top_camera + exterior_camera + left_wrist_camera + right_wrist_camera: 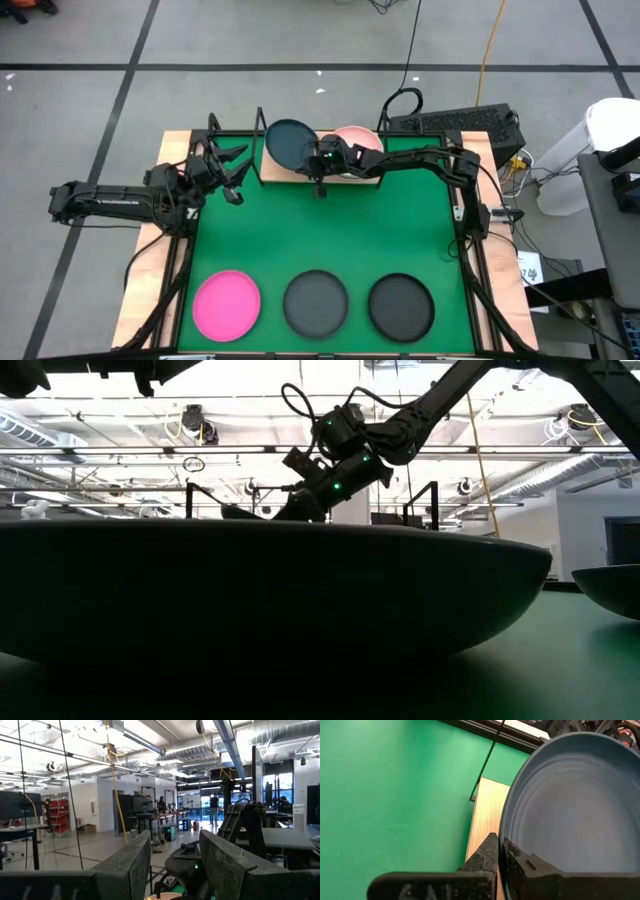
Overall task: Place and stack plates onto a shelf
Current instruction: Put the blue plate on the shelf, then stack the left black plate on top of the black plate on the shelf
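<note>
A green mat (330, 225) covers the table (150, 255), whose pale wooden edges show at either side. The floor around it is grey with dark tape lines, and the room beyond, seen from the left wrist, is an open workshop with ceiling ducts, hanging cables, desks and people standing far off.

The shelf (485, 822), a light-wood board with black wire supports, stands at the mat's far edge, its long axis running across the table. The right gripper (322, 160) reaches over the shelf from the right and is closed on the rim of a dark grey plate (290, 143), one finger inside the rim and one outside. That plate is tilted, its hollow facing up and toward the wrist camera, above the shelf's left half. A pale pink plate (355, 135) lies on the shelf's right half, partly hidden by the arm.

Well away from the shelf, along the mat's near edge, a hot pink plate (227, 305) and two more dark plates (316, 303) lie flat in a row.

The left gripper (232, 172) hovers just left of the shelf, fingers (130, 865) parted and empty.

No readable writing shows.
</note>
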Available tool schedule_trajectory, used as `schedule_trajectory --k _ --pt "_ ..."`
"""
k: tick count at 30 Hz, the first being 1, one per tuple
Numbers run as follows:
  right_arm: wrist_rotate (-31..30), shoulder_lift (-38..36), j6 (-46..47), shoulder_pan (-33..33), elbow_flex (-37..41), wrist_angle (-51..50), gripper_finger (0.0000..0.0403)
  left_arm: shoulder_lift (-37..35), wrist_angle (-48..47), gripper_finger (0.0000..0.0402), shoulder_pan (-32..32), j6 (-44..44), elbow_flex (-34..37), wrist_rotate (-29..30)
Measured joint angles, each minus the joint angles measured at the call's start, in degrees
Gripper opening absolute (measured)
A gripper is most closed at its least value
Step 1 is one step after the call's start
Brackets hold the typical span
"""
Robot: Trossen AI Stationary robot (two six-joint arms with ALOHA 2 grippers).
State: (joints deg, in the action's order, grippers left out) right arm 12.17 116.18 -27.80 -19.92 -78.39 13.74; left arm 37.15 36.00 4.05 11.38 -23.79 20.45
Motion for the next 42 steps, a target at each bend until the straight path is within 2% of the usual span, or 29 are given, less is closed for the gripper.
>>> schedule_trajectory --k 7,17,28,32,39,42 --pt "0.0 0.0 -2.4 1.5 0.0 0.7 0.0001 0.0 -0.1 0.0175 0.0 -0.1 0.0 0.0" --pt "-0.1 0.0 -2.0 1.7 0.0 1.1 0.0034 0.0 -0.3 0.0175 0.0 -1.1 0.0 0.0" --pt "-0.2 -0.9 -3.4 2.5 0.0 2.0 0.0035 0.0 -0.3 0.0175 0.0 -1.6 0.0 0.0" --pt "-0.1 -5.2 -2.2 4.0 0.0 0.1 0.0035 0.0 -0.3 0.0175 -0.2 -1.6 0.0 0.0" --pt "-0.1 -16.8 -0.1 8.2 0.1 -18.5 0.0036 0.0 -4.8 0.0175 -3.2 -1.5 0.0 0.0" --pt "-0.6 -23.1 1.3 11.3 3.2 -21.2 0.0036 1.1 -8.1 0.0175 -4.5 -2.7 0.0 0.1"
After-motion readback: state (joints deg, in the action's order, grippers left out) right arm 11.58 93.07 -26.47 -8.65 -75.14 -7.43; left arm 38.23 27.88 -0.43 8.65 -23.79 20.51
